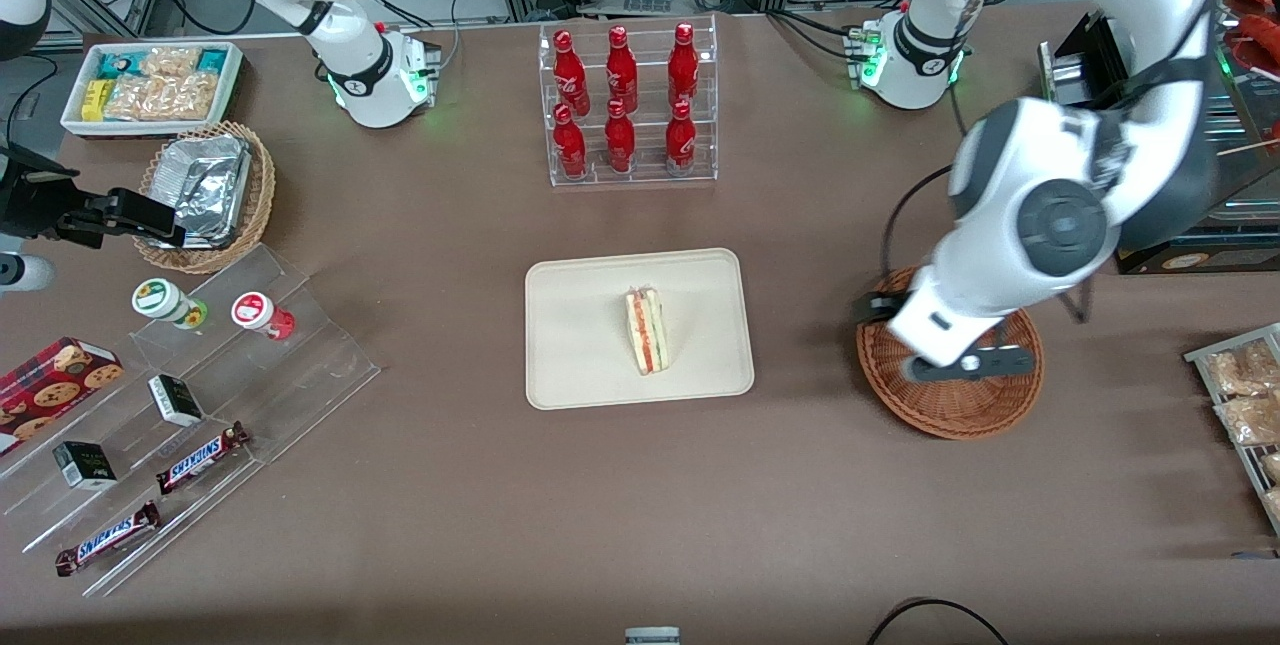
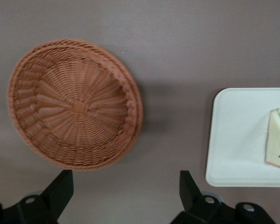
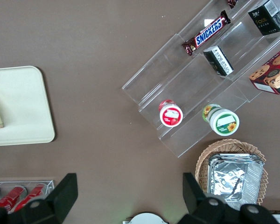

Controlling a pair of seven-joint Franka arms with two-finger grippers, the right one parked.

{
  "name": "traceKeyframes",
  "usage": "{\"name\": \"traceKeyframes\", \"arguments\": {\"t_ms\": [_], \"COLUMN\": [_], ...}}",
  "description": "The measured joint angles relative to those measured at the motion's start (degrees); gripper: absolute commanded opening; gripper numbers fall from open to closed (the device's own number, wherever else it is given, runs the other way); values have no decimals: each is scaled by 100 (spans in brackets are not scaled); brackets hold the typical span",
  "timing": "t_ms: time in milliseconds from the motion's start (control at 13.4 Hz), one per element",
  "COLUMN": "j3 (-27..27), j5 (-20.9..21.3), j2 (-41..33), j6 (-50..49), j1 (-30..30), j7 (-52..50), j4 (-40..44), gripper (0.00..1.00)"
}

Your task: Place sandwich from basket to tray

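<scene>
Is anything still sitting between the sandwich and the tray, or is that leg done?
Nothing visible stands between them: the sandwich already lies on the tray. The basket is empty. The end effector is open, holds nothing, and hangs above the bare table between basket and tray.

The brown desk (image 1: 450, 485) carries a cream tray (image 1: 580, 365) near its middle, well apart from the pincer (image 2: 126, 186), which hangs with its fingers spread above the reddish wicker basket (image 1: 985, 410) at the working arm's end. A clear rack of red bottles (image 1: 627, 105) stands farther from the front camera than the tray. Toward the parked arm's end lie a stepped clear display (image 1: 300, 345), a tan basket (image 1: 255, 200) and a white snack box (image 1: 150, 85).
</scene>
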Motion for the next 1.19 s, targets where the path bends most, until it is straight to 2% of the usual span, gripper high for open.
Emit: {"name": "traceKeyframes", "arguments": {"t_ms": [299,597,1194], "j3": [-6,-13,-69], "j5": [-9,-12,-17], "j2": [-768,-1414,-1622], "j6": [-274,-999,-1486], "j1": [447,574,857], "j7": [549,646,969], "j4": [-615,-720,-431], "gripper": [100,100,100]}}
